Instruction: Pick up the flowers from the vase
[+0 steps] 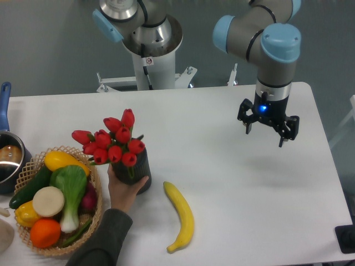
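Note:
The flowers (112,142), a bunch of red tulip buds with green stems, stand in the vase (140,169), a small dark grey ribbed cup left of the table's middle. A person's hand (123,190) grips the vase from the front. My gripper (265,131) hangs above the table's right half, well to the right of the flowers and apart from them. Its fingers point down and are spread open, with nothing between them.
A yellow banana (181,215) lies right of the vase near the front. A wicker basket (31,166) of fake produce, including a bok choy (70,188), sits at the left. A blue-handled metal pot (8,155) stands at the left edge. The arm's base (148,50) is behind.

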